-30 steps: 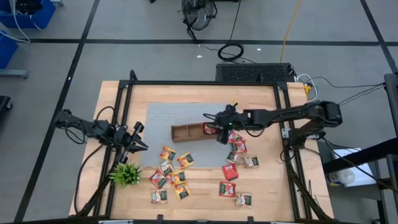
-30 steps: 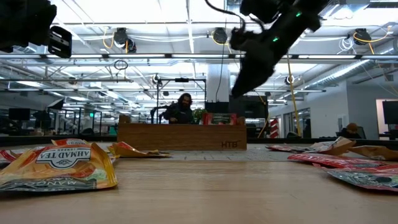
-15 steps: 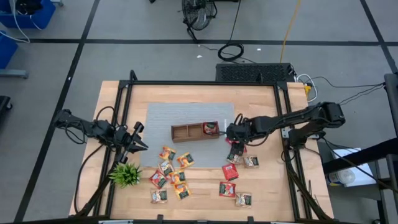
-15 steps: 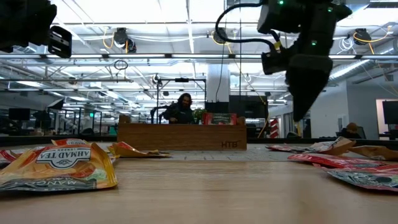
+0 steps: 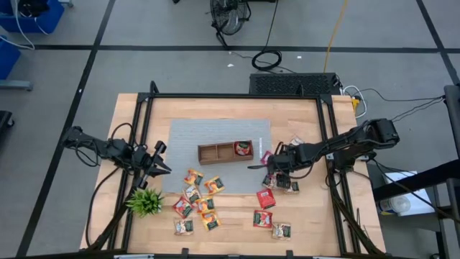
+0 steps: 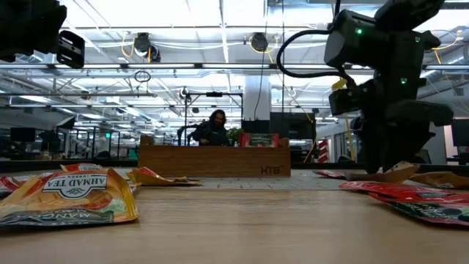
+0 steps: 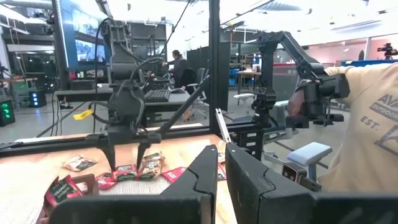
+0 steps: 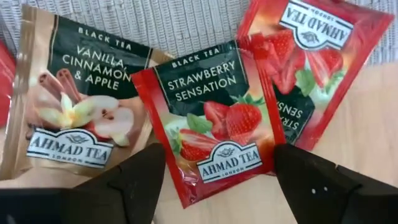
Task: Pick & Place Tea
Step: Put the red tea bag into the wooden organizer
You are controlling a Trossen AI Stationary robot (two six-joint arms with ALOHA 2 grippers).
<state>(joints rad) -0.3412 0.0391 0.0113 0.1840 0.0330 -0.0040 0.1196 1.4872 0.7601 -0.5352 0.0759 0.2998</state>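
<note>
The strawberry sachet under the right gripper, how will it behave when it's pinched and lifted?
The strawberry sachet looks thin and foil-glossy, so probably light, bendy and slightly slippery. It overlaps the vanilla sachet, which might drag along. The open right gripper straddles it.

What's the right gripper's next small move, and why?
Probably lower and close. The right gripper is open, its fingers either side of the strawberry sachet, which lies flat atop neighbouring sachets, not yet gripped. The left gripper waits shut at the table's left edge.

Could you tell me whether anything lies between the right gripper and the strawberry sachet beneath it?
Nothing visible does: the open right gripper hangs directly over the strawberry sachet, which lies on top, overlapping its neighbours.
</note>
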